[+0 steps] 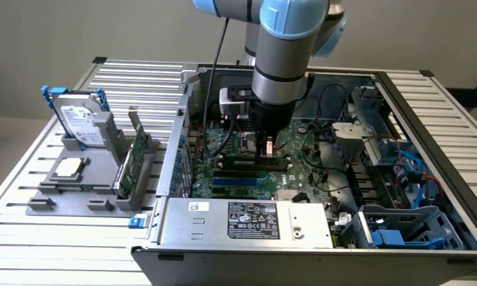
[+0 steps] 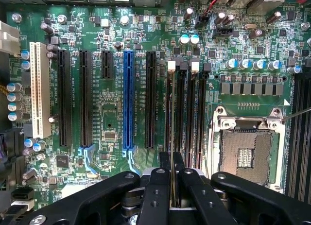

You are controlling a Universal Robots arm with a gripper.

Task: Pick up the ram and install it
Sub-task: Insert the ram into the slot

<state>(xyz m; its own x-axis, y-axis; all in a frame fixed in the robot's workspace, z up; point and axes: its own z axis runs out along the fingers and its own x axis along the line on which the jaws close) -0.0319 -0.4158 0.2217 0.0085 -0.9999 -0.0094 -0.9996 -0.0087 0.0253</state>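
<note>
Inspection of finishes: matt black gripper (image 2: 171, 159), its fingers (image 2: 156, 191) smooth with recessed screws; thin green circuit-board ram (image 2: 172, 188) clamped between them, edge-on; glossy green lacquered motherboard (image 2: 112, 113); smooth blue plastic slot (image 2: 128, 98); bare shiny metal CPU socket frame (image 2: 248, 125). In the exterior view: dull grey sheet-metal power-supply box (image 1: 214, 229); at its nine o'clock, matt grey plastic holder (image 1: 71, 196); ribbed silver metal table (image 1: 31, 250).

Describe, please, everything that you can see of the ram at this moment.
The ram shows edge-on in the wrist view as a thin strip, so its face and chips cannot be made out. It is clamped between the two black fingers of the gripper, standing on edge and lined up with the black memory slots beside the empty processor socket. Whether its lower edge sits in a slot cannot be told. In the exterior view it hangs inside the open computer case.
</note>
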